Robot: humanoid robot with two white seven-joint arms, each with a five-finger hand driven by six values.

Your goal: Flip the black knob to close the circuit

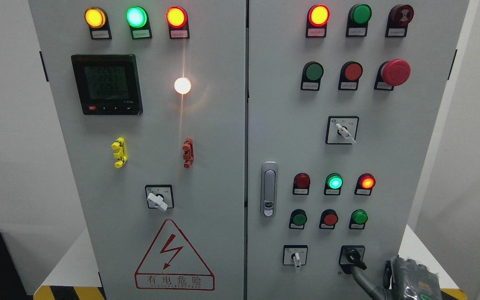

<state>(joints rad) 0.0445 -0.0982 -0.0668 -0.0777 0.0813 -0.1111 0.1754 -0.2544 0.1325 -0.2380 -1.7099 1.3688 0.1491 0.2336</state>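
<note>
My right hand (pixel 406 279) sits at the cabinet's (pixel 273 104) lower right corner, one finger (pixel 363 280) touching the black knob (pixel 354 258); grip unclear.

the red warning triangle (pixel 174 255) on the left door reads "有电危险" under a lightning bolt; the meter display (pixel 106 83) shows digits like 2263, blurred.

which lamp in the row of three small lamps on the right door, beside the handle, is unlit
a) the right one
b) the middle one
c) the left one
c: the left dark red lamp shows no glow, while the green lamp in the middle and the red lamp on the right both shine.
</note>
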